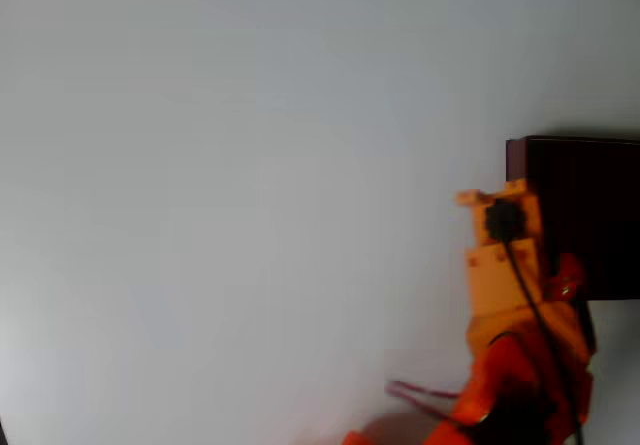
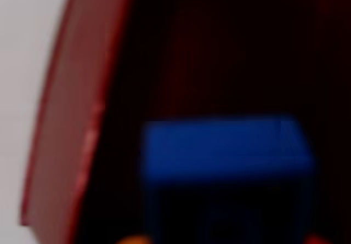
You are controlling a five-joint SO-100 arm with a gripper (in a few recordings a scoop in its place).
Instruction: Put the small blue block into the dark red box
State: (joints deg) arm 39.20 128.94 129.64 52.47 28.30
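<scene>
The small blue block point(image 2: 225, 153) looms large and blurred in the wrist view, sitting between two orange fingertips point(image 2: 134, 238) that just show at the bottom edge. My gripper point(image 2: 225, 239) is shut on it. Behind the block lies the almost black inside of the dark red box, whose maroon wall point(image 2: 71, 118) slants up on the left. From overhead, the orange gripper point(image 1: 503, 205) hangs over the left wall of the dark red box point(image 1: 516, 157) at the right edge, and the arm hides the block.
A plain white table point(image 1: 250, 195) spreads out to the left of the box. Thin red wires point(image 1: 420, 393) trail beside the arm's base near the bottom edge. The box runs off the right side of the overhead view.
</scene>
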